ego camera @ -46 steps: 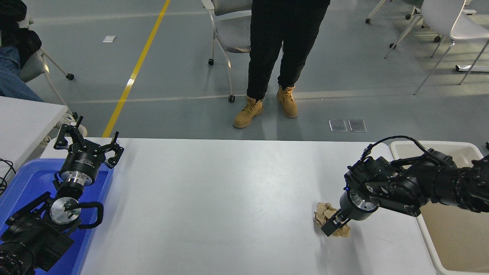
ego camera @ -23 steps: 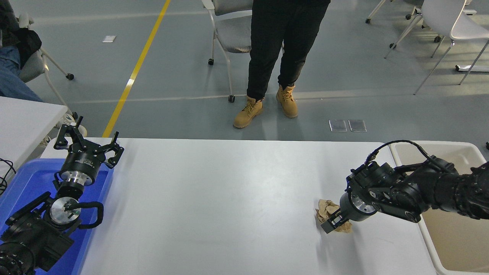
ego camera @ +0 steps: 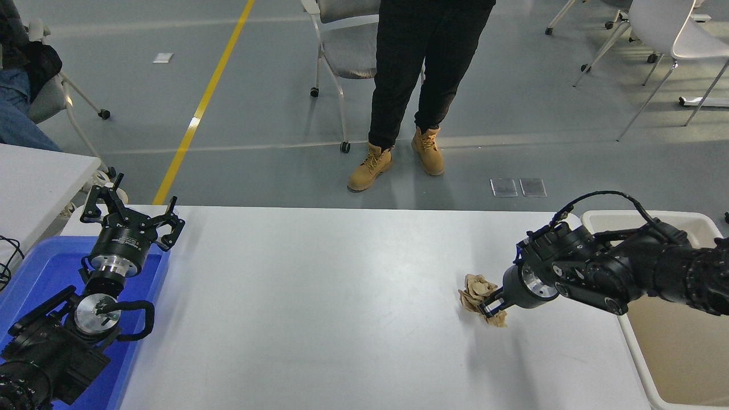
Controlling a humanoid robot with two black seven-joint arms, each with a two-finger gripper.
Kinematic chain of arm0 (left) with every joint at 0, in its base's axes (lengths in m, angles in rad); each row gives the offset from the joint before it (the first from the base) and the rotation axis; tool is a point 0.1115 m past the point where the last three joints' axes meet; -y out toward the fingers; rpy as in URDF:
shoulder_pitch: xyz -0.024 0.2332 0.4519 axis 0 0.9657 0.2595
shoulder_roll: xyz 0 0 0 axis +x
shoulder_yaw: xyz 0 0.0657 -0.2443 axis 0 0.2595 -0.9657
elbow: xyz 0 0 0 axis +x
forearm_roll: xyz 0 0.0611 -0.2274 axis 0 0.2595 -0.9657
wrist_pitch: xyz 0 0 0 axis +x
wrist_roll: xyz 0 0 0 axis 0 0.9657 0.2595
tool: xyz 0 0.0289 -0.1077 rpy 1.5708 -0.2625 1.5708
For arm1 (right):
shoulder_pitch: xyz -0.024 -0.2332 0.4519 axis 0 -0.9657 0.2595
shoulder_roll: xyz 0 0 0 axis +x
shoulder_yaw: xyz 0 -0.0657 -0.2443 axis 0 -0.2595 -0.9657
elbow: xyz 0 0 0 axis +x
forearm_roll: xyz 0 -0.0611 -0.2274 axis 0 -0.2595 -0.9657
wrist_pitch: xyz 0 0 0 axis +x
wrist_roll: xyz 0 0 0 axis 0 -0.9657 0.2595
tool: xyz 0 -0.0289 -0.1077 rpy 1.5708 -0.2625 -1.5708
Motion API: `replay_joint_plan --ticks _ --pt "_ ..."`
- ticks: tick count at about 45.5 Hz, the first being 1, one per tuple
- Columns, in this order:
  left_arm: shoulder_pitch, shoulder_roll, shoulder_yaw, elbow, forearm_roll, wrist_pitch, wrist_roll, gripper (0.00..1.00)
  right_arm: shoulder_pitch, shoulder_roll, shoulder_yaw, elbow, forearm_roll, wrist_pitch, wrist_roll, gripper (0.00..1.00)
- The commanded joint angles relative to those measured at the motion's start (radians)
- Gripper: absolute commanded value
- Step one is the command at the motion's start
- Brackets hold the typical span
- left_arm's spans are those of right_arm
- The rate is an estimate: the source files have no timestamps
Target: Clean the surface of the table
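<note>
right gripper (ego camera: 491, 307) apparently gripping crumpled paper (ego camera: 476, 289)

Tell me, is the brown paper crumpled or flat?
Crumpled: the brown paper is a creased wad on the table surface, gripped by the right gripper.

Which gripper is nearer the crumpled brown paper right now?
The right. The right gripper is shut on the crumpled paper over the table, near the beige bin. The left gripper is parked far across the table, open above the blue tray.
</note>
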Motion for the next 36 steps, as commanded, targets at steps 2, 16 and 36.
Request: replay_joint_plan --ticks 2,16,36 --pt "0.0 0.0 0.0 -0.001 0.0 0.001 0.0 1.0 0.004 -0.103 0.265 -0.033 0.157 -0.003 0.003 0.0" --pt "0.0 0.0 0.0 -0.001 0.0 -0.001 0.0 1.0 0.035 -0.164 0.331 -0.261 0.548 0.003 0.003 0.0" --pt "0.0 0.0 0.0 0.0 0.0 0.001 0.0 1.0 -0.06 -0.184 0.351 -0.622 0.939 0.004 -0.002 0.0"
